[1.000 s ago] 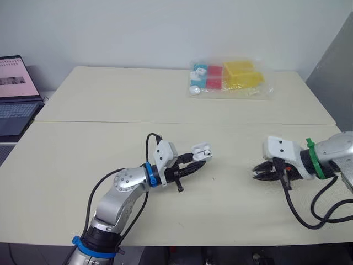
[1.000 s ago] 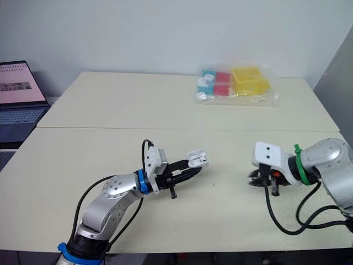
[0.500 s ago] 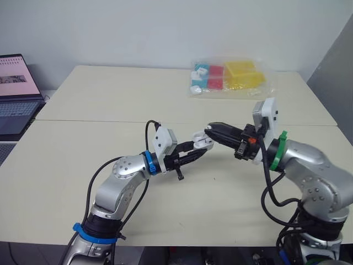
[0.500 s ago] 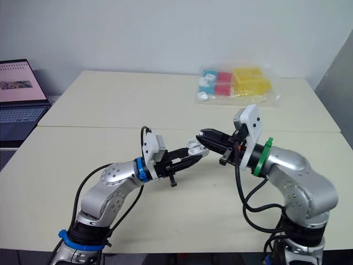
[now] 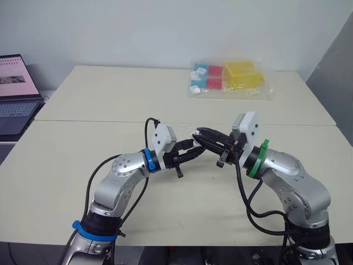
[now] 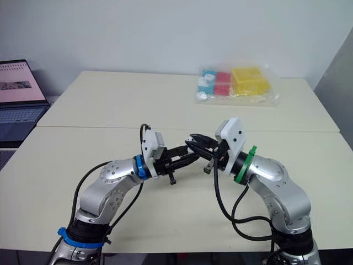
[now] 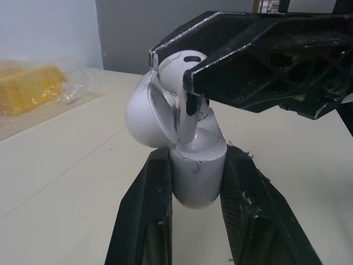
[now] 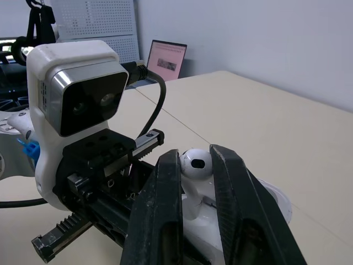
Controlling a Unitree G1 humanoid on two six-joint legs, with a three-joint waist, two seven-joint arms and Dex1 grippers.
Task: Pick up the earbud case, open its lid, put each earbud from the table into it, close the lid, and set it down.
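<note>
Your left gripper (image 5: pixel 191 149) is clamped on the open earbud case (image 7: pixel 197 175) above the table (image 5: pixel 60 165) and your right gripper (image 5: pixel 202 134) pinches an earbud (image 8: pixel 194 162) stem-first at its socket, so line the stem up straight, press gently until it seats, then let go without knocking the lid (image 7: pixel 143 113).

No text, brand or number can be read anywhere; the page on the laptop screen (image 5: pixel 16 77) at ten o'clock is too small to read.
</note>
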